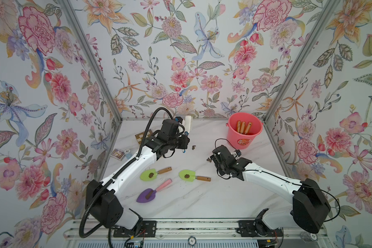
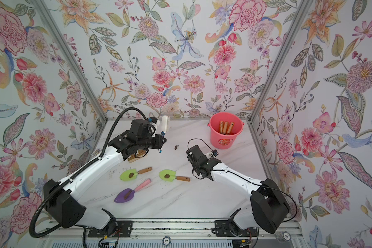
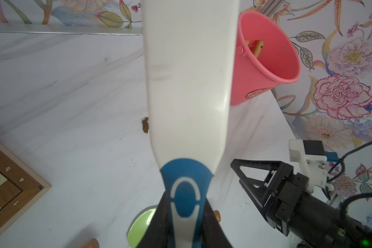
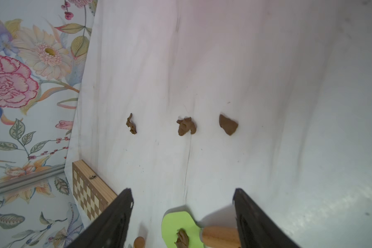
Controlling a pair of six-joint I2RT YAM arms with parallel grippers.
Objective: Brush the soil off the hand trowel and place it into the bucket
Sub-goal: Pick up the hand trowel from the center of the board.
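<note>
Three hand trowels lie on the marble table, each with a lump of soil on its blade: a green one (image 1: 146, 175), a second green one (image 1: 182, 173) (image 4: 174, 221) and a purple one (image 1: 144, 198). More soil lumps (image 4: 186, 126) (image 1: 193, 147) lie loose on the table. The coral-pink bucket (image 1: 234, 137) (image 3: 273, 64) stands at the back right with three wooden handles sticking up in it. My left gripper (image 1: 185, 135) (image 3: 185, 214) is shut on a white brush (image 3: 187, 85) by its blue handle. My right gripper (image 1: 215, 160) (image 4: 182, 193) hangs open and empty above the table.
A wooden chessboard (image 1: 140, 137) (image 4: 88, 193) lies at the back left, partly under my left arm. A small printed box (image 1: 117, 154) and a stack of poker chips (image 1: 127, 151) sit by the left wall. Floral walls close in three sides.
</note>
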